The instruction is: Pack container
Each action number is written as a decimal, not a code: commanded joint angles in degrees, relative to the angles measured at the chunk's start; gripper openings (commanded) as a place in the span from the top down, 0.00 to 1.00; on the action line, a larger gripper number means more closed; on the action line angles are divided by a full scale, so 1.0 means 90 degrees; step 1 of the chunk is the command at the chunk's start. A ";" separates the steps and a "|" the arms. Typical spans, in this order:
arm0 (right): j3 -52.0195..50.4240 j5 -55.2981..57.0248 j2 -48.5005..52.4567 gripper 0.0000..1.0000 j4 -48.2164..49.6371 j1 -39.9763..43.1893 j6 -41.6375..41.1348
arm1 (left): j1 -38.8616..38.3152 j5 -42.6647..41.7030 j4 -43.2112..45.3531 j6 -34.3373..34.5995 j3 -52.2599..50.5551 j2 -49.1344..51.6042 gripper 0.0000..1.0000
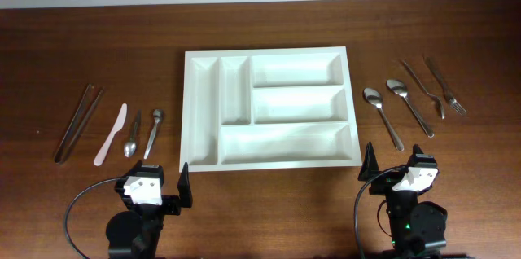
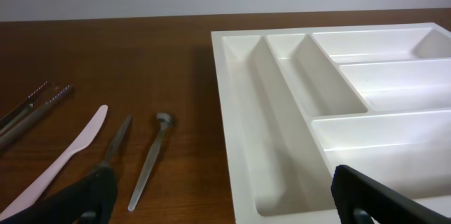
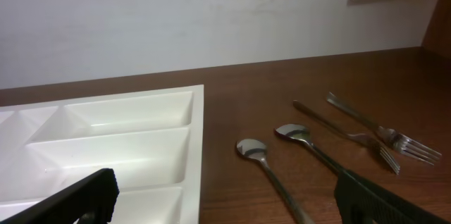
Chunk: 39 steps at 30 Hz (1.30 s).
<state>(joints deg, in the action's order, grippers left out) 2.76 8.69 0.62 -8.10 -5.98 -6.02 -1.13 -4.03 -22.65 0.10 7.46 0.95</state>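
The container (image 1: 189,112) is a large white tray with five compartments, all bare, in the middle of the table. It also shows in the left wrist view (image 2: 394,76) and the right wrist view (image 3: 120,139). My left gripper (image 1: 153,184) (image 2: 225,206) is open and holds nothing, near the front edge, just in front of the tray's left corner. My right gripper (image 1: 399,169) (image 3: 225,206) is open and holds nothing, in front of the tray's right corner.
Left of the tray lie tongs (image 1: 77,120), a pale plastic knife (image 1: 111,134) (image 2: 67,155) and two small metal utensils (image 1: 132,135) (image 1: 154,131). Right of it lie two spoons (image 1: 383,116) (image 1: 409,106) (image 3: 264,164) and two forks (image 1: 423,86) (image 1: 444,84).
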 commanded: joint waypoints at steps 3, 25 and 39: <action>-0.0056 0.0134 -0.0041 0.01 0.0005 0.0056 0.0075 | -0.0024 0.0049 0.0036 0.0036 -0.0080 -0.0068 0.01; 0.6533 0.0391 0.5377 0.01 -0.1549 0.0056 0.1411 | -0.0024 0.0049 0.0036 0.0036 -0.0080 -0.0068 0.01; 1.0200 -0.0294 1.0278 0.01 -0.4889 0.0304 0.2810 | -0.0024 0.0049 0.0036 0.0036 -0.0080 -0.0068 0.01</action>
<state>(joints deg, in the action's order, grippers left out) 93.01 6.50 89.17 -51.94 -3.70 17.54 -1.13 -4.03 -22.52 0.10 7.18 0.62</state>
